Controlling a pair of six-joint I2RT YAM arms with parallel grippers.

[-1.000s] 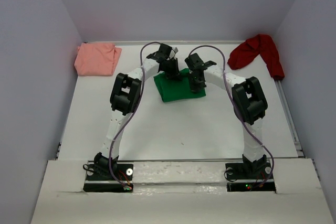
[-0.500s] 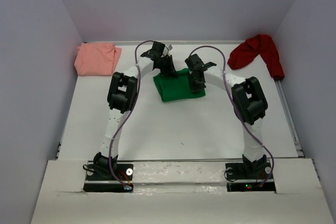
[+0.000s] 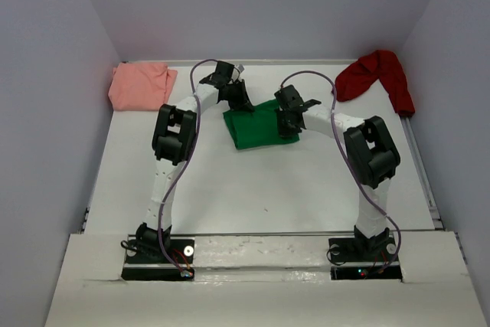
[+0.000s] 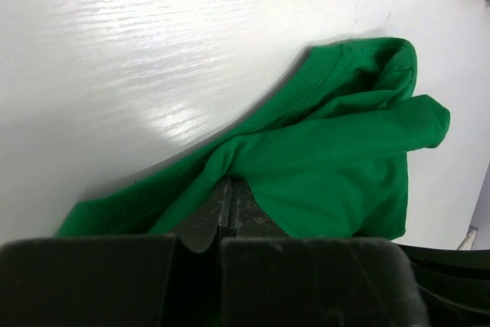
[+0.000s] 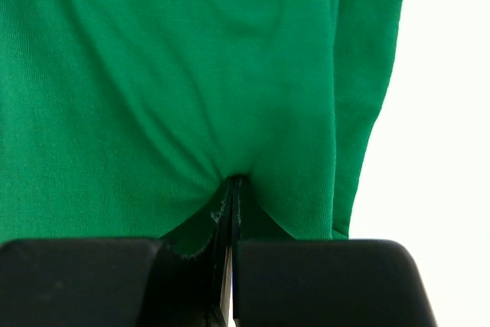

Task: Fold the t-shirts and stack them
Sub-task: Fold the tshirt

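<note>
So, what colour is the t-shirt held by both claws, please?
Bright green cloth t-shirt; best in the right wrist view.

A white bench [image 3: 260, 189] sits enclosed by plain, pale grey walls [image 3: 260, 5] on three sides, under soft, even light.

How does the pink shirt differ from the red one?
The pink shirt lies in the far left corner, the red shirt in the far right. The pink shirt is a compact, flattish block; the red shirt is crumpled and sprawls in an arch. Both are plain, single-coloured cloth.
</note>
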